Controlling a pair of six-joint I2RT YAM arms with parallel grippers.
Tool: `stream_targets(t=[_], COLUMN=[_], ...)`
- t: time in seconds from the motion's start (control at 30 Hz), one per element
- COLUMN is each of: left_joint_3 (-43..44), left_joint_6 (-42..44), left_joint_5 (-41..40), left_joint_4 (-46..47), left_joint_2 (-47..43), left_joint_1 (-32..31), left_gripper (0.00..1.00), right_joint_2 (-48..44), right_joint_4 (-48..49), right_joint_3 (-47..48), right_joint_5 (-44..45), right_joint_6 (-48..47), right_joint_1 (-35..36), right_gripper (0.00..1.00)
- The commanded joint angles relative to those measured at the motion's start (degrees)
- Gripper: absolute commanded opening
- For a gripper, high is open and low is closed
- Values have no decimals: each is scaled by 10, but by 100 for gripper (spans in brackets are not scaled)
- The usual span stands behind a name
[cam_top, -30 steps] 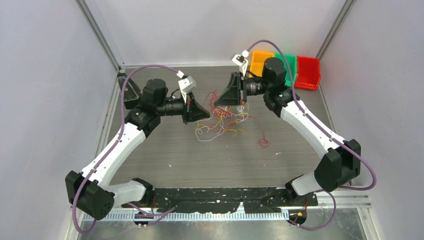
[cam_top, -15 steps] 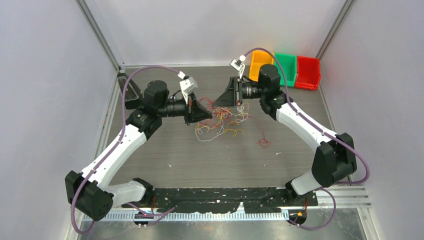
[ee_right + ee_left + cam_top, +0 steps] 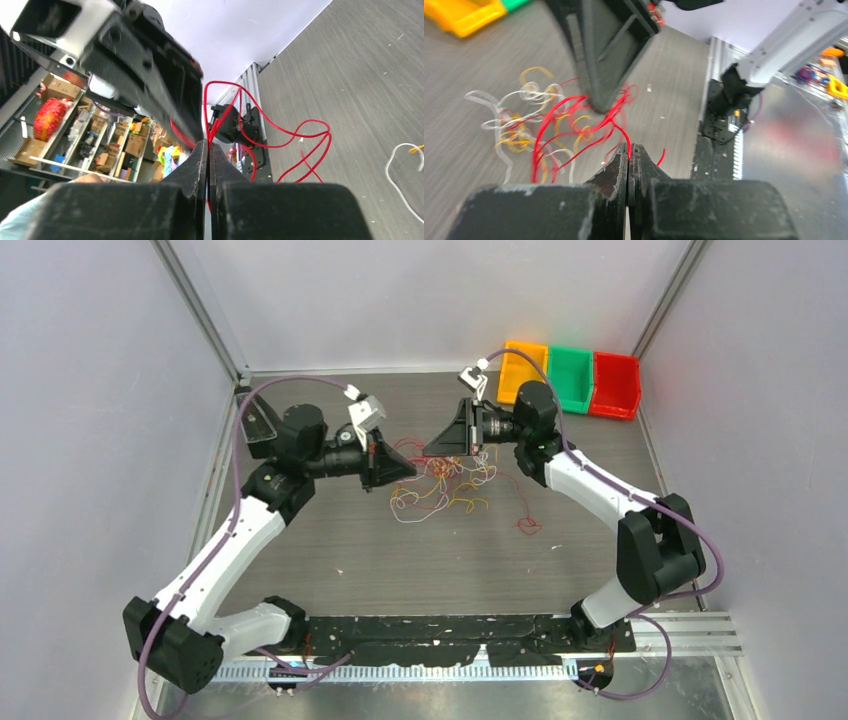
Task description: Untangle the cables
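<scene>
Over the far edge of the tangle of cables [image 3: 440,485], the two claws meet almost tip to tip: the left claw [image 3: 408,471] reaches in from the tangle's left, the right claw [image 3: 430,451] from its right. Each has its fingers pressed together, and each wrist camera shows a red cable [image 3: 555,117] running to the very tips, apparently pinched there. The white, yellow and red strands lie on the table [image 3: 400,570] below the claws and a little toward the robot, spread wider from left to right than from front to back. One small red loop [image 3: 527,526] sits apart, to the tangle's right. Pulling the claws apart sideways looks like the way to draw the red strand clear, the left claw being slightly lower and closer to the heap. Whether both claws grip the same strand cannot be told: the wire is too fine to trace from overhead, the left wrist view is blurred, and the right claw's body hides the tangle's middle there. Three coloured bins [image 3: 572,378] stand well beyond the tangle.
</scene>
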Motion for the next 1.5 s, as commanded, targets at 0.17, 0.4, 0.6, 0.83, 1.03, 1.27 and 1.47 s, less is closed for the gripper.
stream_targets(t=[0.17,0.4,0.6,0.83,1.03,1.27,1.47], left_joint_3=[56,148,227,226,291,406,444], left_joint_6=[-5,-35,-179,-283,-239,-278,-299], left_joint_5=[18,-32,8,60,17,2,-4], left_joint_4=[-10,14,113,193,147,151,164], left_joint_2=[-80,-90,-60,-26,-8,30,47], left_joint_1=[205,323,359,266,249,249,249], left_gripper=[0,0,0,0,0,0,0], right_joint_2=[-60,-32,28,23,-11,-48,-24], right_joint_4=[-279,-541,-665,-555,-509,-441,-326], right_joint_3=[24,79,131,115,99,66,44], right_joint_5=[-13,23,75,65,97,180,171], right_joint_6=[-277,-508,-627,-543,-542,-602,-530], right_joint_1=[-108,-198,-221,-213,-149,-26,61], right_gripper=[5,6,32,78,91,98,100])
